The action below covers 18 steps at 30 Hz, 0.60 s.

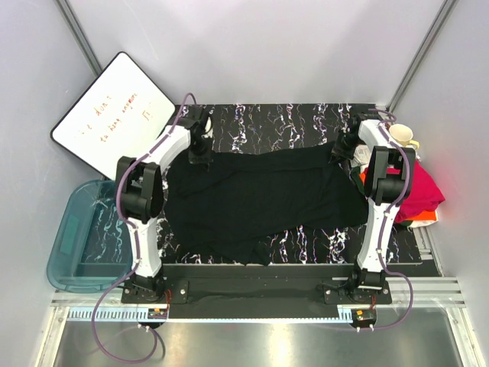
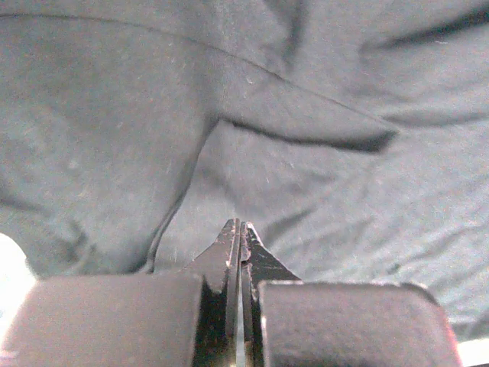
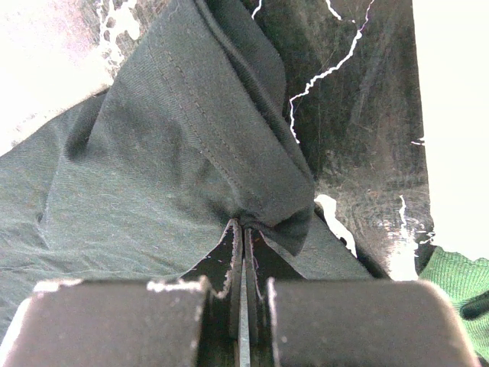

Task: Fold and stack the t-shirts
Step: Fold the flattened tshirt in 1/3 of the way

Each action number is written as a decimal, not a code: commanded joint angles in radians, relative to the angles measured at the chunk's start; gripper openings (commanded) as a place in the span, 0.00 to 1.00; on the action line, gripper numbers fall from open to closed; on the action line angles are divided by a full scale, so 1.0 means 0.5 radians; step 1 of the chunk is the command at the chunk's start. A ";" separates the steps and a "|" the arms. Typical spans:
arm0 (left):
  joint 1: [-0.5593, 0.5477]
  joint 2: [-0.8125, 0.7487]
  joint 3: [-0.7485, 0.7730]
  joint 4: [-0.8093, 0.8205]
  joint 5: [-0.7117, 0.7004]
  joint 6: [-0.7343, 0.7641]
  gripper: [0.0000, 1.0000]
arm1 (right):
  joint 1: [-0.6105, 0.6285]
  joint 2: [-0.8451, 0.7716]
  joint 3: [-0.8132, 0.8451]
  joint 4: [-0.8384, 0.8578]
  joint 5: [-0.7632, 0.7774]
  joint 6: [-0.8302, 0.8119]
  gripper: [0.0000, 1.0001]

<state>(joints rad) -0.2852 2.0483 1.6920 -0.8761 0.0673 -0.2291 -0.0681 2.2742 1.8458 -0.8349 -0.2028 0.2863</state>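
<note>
Overhead, the plain black cotton t-shirt point(image 1: 260, 202) sprawls across the black, white-veined marble-look counter point(image 1: 267, 116). The left arm point(image 1: 164, 153) reaches its far-left corner and the right arm point(image 1: 382, 191) its far-right corner. From up there the grip is hard to read, but the wrist cameras settle it. On the left wrist, the jaws are pressed together hovering over the black cloth with nothing held in their tips. On the right wrist, the jaws are clamped on a stitched hem fold of the same shirt, with bare counter just beyond.

Only the overhead view catches the rest. The bright magenta-pink t-shirt point(image 1: 420, 191) is bunched at the right edge, partly hidden behind the right arm. An orange cloth piece point(image 1: 422, 219) pokes out beneath it, and a cream ceramic mug point(image 1: 403, 136) sits just past it. Off to the left are a tilted whiteboard with orange writing point(image 1: 114, 111) and a translucent blue plastic bin point(image 1: 80, 237).
</note>
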 commanded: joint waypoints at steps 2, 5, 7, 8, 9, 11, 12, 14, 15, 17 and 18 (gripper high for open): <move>-0.037 -0.222 -0.113 0.016 0.013 -0.017 0.00 | 0.010 0.020 0.054 0.004 -0.042 -0.026 0.00; -0.043 -0.225 -0.178 0.016 -0.058 -0.042 0.27 | 0.010 0.023 0.054 0.004 -0.049 -0.023 0.00; -0.040 -0.213 -0.199 0.016 -0.098 -0.051 0.66 | 0.010 0.020 0.051 0.007 -0.055 -0.020 0.00; -0.040 -0.191 -0.187 0.019 -0.119 -0.054 0.72 | 0.010 0.017 0.048 0.004 -0.061 -0.020 0.00; -0.037 -0.182 -0.178 0.019 -0.128 -0.054 0.76 | 0.010 0.014 0.045 0.004 -0.061 -0.023 0.00; -0.025 -0.136 -0.132 0.019 -0.129 -0.054 0.79 | 0.010 0.008 0.036 0.004 -0.055 -0.030 0.00; -0.019 -0.118 -0.114 0.019 -0.129 -0.057 0.79 | 0.010 0.005 0.030 0.004 -0.055 -0.036 0.00; -0.003 -0.060 -0.068 0.022 -0.129 -0.057 0.77 | 0.010 0.001 0.021 0.004 -0.052 -0.042 0.00; 0.012 -0.038 -0.022 0.022 -0.119 -0.054 0.77 | 0.010 -0.002 0.021 0.004 -0.055 -0.042 0.00; 0.030 0.032 0.055 0.019 -0.113 -0.042 0.75 | 0.010 -0.002 0.008 0.004 -0.055 -0.048 0.00; 0.036 0.057 0.076 0.016 -0.113 -0.039 0.75 | 0.010 -0.005 0.008 0.004 -0.055 -0.048 0.00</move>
<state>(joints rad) -0.2874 2.0296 1.6463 -0.8867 0.0246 -0.2543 -0.0681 2.2765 1.8454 -0.8352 -0.2047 0.2802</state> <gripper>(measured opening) 0.759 0.011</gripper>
